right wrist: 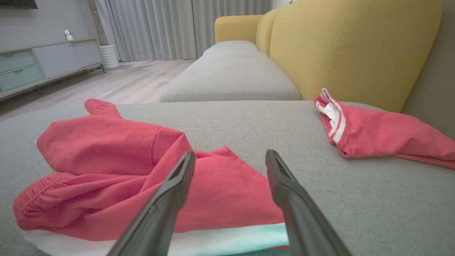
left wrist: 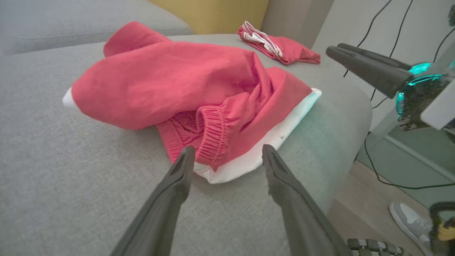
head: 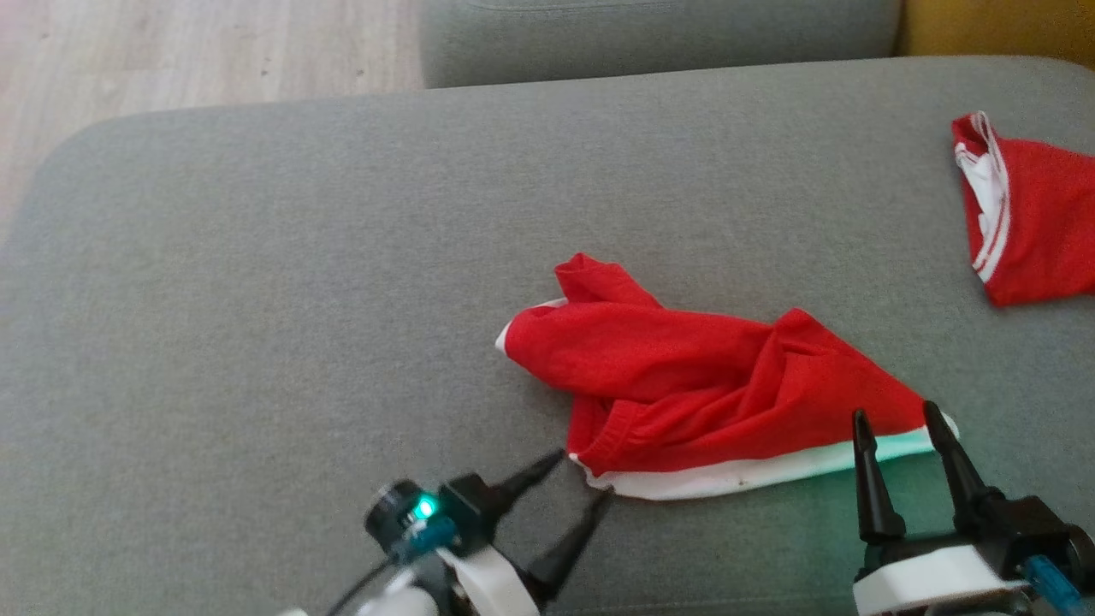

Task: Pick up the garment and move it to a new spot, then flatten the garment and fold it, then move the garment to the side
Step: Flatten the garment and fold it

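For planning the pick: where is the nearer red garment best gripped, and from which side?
Probably the white band along the near edge of the garment, from the robot's side: it lies flat and straight, and the open left gripper and right gripper sit at its ends.

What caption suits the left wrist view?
Open left gripper poised at the near edge of a crumpled red-and-white fabric garment on a grey upholstered cushion.

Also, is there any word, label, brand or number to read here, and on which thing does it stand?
None: no text can be read. The crumpled red shorts with the white hem, the second red garment with white stripes and the grey sofa cushion bear no print.
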Robot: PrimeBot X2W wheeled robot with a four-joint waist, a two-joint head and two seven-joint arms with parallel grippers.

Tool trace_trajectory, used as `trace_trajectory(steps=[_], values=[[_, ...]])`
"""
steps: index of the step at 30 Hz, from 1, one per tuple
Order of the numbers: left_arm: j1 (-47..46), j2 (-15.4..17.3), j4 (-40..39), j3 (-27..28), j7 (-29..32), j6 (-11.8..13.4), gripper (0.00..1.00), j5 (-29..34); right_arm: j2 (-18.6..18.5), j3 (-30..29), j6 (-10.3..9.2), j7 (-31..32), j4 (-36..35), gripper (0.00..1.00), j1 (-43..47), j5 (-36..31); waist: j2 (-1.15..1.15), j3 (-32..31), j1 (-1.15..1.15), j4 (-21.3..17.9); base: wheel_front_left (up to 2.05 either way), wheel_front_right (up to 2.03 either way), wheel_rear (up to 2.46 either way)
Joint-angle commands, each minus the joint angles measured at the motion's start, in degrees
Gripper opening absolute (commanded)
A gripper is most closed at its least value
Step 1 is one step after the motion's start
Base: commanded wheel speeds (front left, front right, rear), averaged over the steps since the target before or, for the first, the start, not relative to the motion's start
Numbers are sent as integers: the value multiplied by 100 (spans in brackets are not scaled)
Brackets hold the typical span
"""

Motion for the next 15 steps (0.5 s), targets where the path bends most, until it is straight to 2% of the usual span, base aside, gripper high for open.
trace_trajectory(steps=[1, 8, 15], values=[[-465, 212, -23, -34, -51, 7, 100, -163, -44, 169, -4, -64, -193, 100, -274, 54, 0, 50, 0, -98, 0, 0, 0], [-1213, 663, 428, -858, -124, 6, 100, -527, -44, 123, -4, -64, -172, 100, -307, 99, 0, 179, 0, -239, 0, 0, 0], [-1748, 759, 728, -1482, -171, 6, 100, -821, -44, 147, -4, -64, -160, 100, -363, 143, 0, 266, 0, -288, 0, 0, 0]])
